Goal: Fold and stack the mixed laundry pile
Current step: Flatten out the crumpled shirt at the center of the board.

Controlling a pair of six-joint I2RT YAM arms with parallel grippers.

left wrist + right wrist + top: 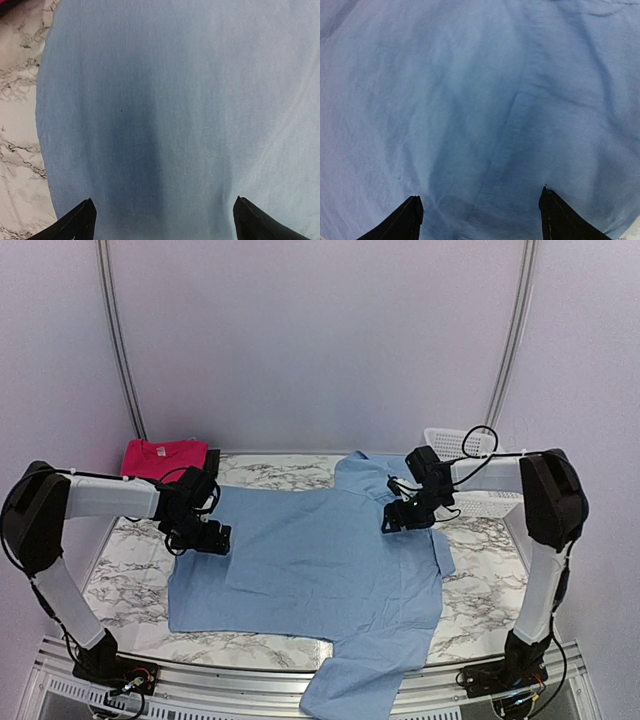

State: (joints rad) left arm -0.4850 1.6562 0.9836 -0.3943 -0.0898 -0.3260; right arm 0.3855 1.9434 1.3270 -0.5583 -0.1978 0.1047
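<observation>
A light blue shirt (320, 560) lies spread flat over the middle of the marble table (130, 580), its collar toward the right and one part hanging over the near edge. A folded pink-red T-shirt (160, 455) sits at the back left. My left gripper (205, 537) hovers over the shirt's left edge, open, with only blue cloth (175, 100) below its spread fingers (164, 200). My right gripper (400, 517) is over the shirt's upper right part, open too (480, 194), above a seam in the fabric (470, 100). Neither holds anything.
A white slatted basket (455, 445) stands at the back right behind the right arm. Something dark (211, 458) lies beside the pink-red T-shirt. Bare marble (17, 100) shows left of the shirt. A metal rail (250, 680) runs along the near edge.
</observation>
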